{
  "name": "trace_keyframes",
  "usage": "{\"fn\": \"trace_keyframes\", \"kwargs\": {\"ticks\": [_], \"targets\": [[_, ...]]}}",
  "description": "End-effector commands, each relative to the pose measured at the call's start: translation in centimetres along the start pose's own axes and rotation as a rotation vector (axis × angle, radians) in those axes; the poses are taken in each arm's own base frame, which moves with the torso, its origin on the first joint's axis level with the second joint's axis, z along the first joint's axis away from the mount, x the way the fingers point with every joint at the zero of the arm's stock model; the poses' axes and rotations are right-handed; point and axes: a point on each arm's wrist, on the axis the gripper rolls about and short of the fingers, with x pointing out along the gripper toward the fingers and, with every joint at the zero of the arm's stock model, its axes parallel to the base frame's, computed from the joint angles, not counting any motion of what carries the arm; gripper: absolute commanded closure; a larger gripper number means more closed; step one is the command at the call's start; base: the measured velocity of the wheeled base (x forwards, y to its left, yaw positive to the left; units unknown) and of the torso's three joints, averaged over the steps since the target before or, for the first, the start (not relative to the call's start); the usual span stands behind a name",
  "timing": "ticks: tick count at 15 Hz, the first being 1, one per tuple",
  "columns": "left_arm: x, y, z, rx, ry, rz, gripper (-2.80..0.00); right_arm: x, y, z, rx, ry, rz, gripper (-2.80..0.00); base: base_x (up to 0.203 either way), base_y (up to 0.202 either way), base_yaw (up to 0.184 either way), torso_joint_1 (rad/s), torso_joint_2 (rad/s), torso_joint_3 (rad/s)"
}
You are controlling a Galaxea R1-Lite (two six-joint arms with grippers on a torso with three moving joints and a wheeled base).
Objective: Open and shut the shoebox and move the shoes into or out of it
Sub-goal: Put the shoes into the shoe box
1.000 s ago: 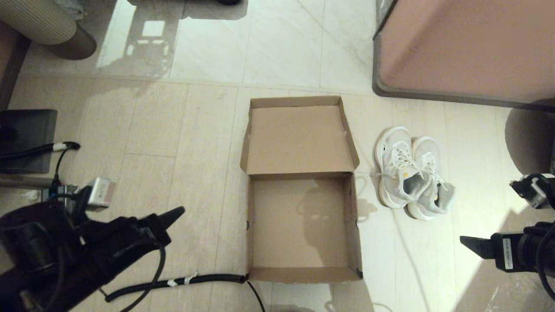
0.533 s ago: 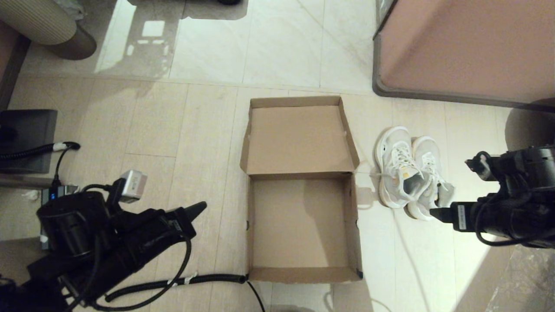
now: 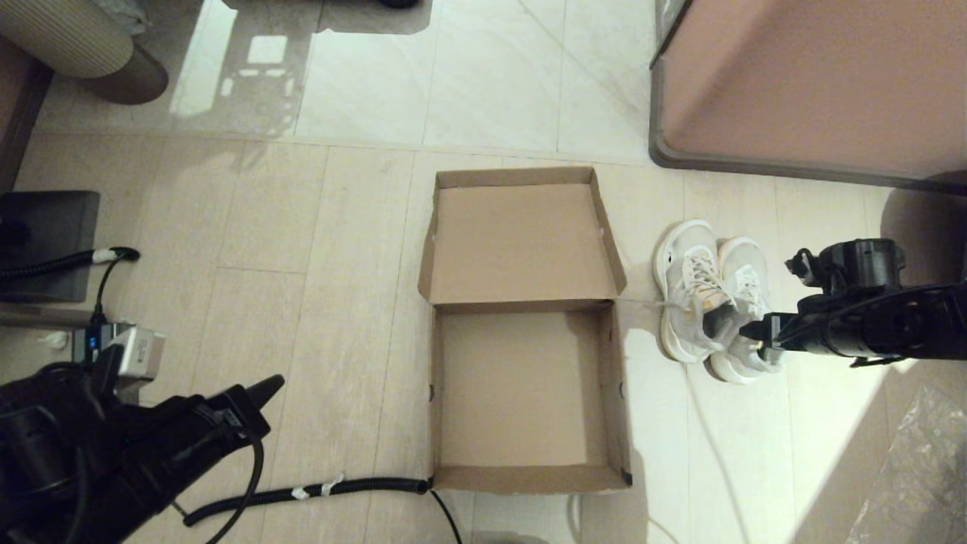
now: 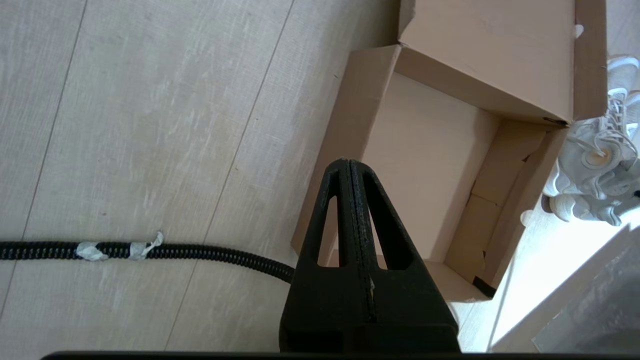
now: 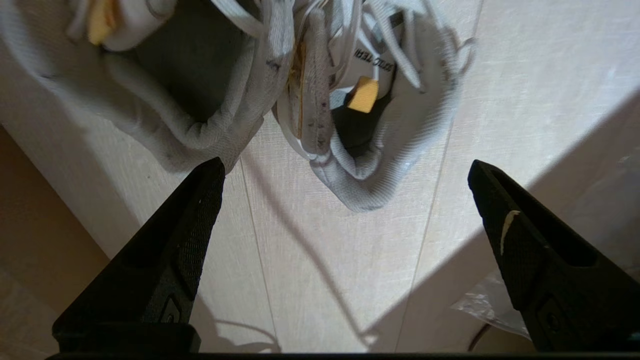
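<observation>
**Floor layout: open box in the middle, shoes to its right**

The shoebox (image 3: 529, 393) sits on the floor (image 3: 317, 242) in the middle, its lid (image 3: 521, 242) laid back on the far side and its tray empty. The shoes (image 3: 714, 302) stand side by side just right of the box, apart from its right wall. The right gripper (image 3: 748, 331) hangs at the heels of the shoes, its fingers (image 5: 175, 260) spread wide. The left gripper (image 3: 268, 387) sits near the floor's left near corner, well left of the box, fingers pressed together. A corrugated cable (image 3: 302, 495) runs along the floor from under the left arm to the box's near left corner. A large block (image 3: 816, 83) fills the far right corner, behind the shoes.
</observation>
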Motion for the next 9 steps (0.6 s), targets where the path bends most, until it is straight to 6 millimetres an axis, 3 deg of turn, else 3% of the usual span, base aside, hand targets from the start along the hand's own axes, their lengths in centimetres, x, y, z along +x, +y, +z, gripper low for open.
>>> {"fn": "trace_keyframes", "kwargs": {"ticks": [1,6,9], "targets": [[0.1,0.0,0.1,-0.001,-0.008,-0.002,0.0,3.3,-0.6,-2.0,0.009,0.079,-0.005,-2.8,0.0,0.0,0.0,0.0,0.0,0.0],[-0.1,0.2,-0.2,-0.001,0.005,0.009,0.0,8.6,-0.4,-2.9,0.016,0.013,0.001,-2.8,0.0,0.0,0.0,0.0,0.0,0.0],[0.1,0.2,-0.3,0.01,0.011,0.01,0.0,9.7,0.0,-2.8,-0.007,0.007,-0.02,-2.8,0.0,0.0,0.0,0.0,0.0,0.0]]}}
